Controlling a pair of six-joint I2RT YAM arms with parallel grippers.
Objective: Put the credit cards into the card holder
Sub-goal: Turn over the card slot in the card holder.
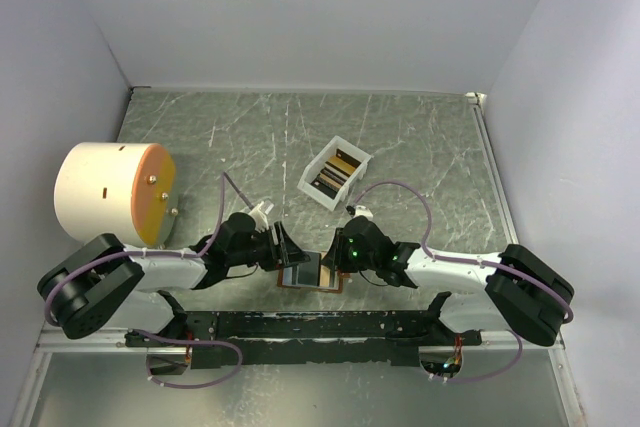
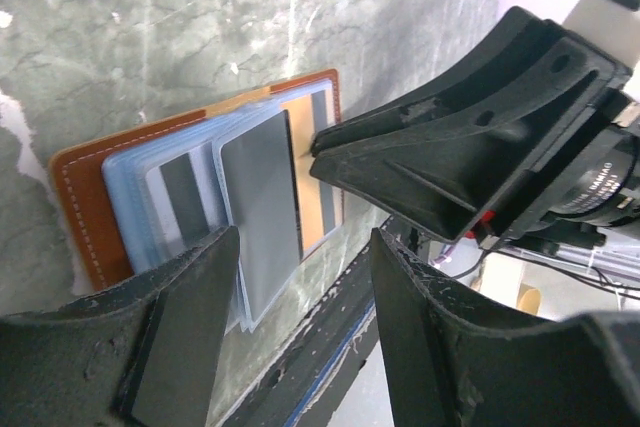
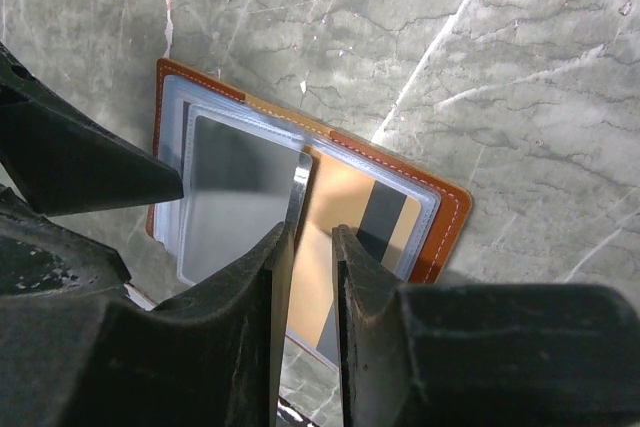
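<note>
The brown card holder (image 1: pixel 312 273) lies open on the table between my two grippers. In the left wrist view its pale blue-grey pockets (image 2: pixel 125 197) hold a pale striped card (image 2: pixel 185 202), a grey card (image 2: pixel 262 197) and a gold striped card (image 2: pixel 320 172). My left gripper (image 2: pixel 305 237) is open and empty, with its left finger over the pocket's near corner. My right gripper (image 3: pixel 312 235) stands narrowly open over the gold card (image 3: pixel 345 212). Its left finger meets the edge of the grey card (image 3: pixel 235 187). Other credit cards lie in the white box (image 1: pixel 334 173).
A large white cylinder with an orange face (image 1: pixel 112 192) lies at the left. The white box sits just behind the grippers. The black mounting rail (image 1: pixel 300 325) runs right in front of the holder's near edge. Walls close the table on three sides.
</note>
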